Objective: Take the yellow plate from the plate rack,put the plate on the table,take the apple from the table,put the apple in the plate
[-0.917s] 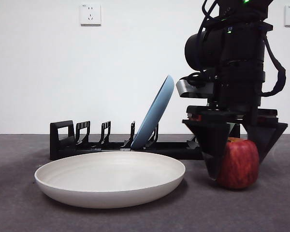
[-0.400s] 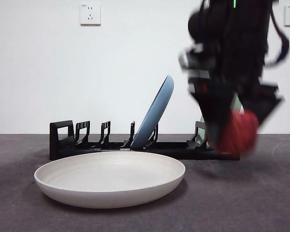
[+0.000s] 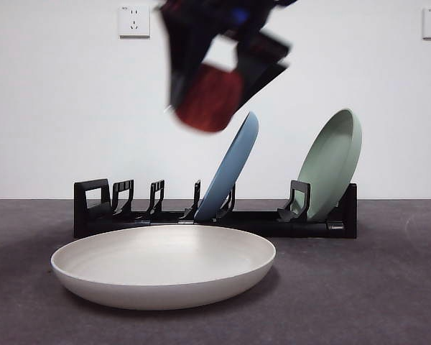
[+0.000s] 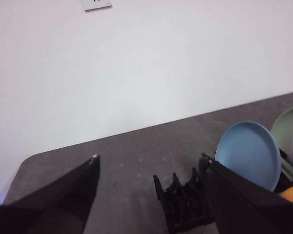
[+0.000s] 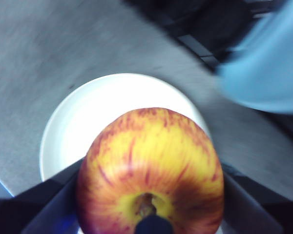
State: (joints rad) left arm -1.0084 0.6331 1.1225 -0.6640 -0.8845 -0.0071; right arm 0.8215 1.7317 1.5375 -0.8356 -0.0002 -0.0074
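Note:
My right gripper [image 3: 210,93] is shut on the red apple [image 3: 210,99] and holds it high in the air, above the yellow plate [image 3: 164,264], blurred by motion. In the right wrist view the apple [image 5: 149,170] fills the space between the jaws, with the plate [image 5: 107,112] below it. The plate lies flat on the table [image 3: 359,302] in front of the black plate rack [image 3: 215,215]. My left gripper [image 4: 149,165] is open and empty, off to the side, looking over the rack's end [image 4: 183,204].
A blue plate [image 3: 230,169] and a sage-green plate [image 3: 332,164] lean upright in the rack. Both also show in the left wrist view, the blue plate [image 4: 249,153] beside the green one [image 4: 288,129]. A white wall stands behind.
My right gripper lifted the apple off the table at the right and carried it up and to the left, over the plate. The green plate is now uncovered.

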